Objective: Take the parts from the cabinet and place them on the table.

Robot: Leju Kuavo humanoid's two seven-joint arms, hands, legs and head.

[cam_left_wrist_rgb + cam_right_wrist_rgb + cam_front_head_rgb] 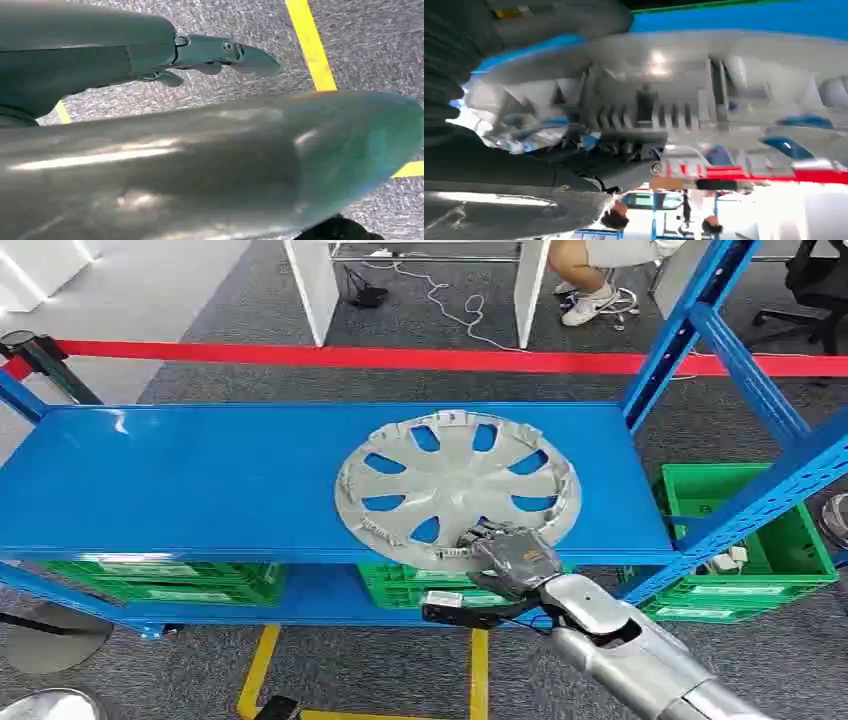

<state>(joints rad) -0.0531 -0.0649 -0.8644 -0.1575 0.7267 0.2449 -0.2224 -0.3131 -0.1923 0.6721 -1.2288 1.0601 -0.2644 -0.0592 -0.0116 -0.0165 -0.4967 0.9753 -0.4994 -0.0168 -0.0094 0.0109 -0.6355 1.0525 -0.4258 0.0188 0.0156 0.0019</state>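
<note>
Lying flat on the blue shelf (200,480), a silver hubcap (458,485) overhangs the front edge, where its rim is gripped by the right robot hand (510,552). Open floor is seen in front. The left robot hand (220,52) hangs released, holding nothing.

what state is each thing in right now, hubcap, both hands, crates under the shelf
silver hubcap: lying flat on the blue shelf, near edge over the shelf front
right hand: gripping the hubcap's near rim
left hand: hanging over the floor, fingers apart, holding nothing
green crates: resting on the lower level
</note>
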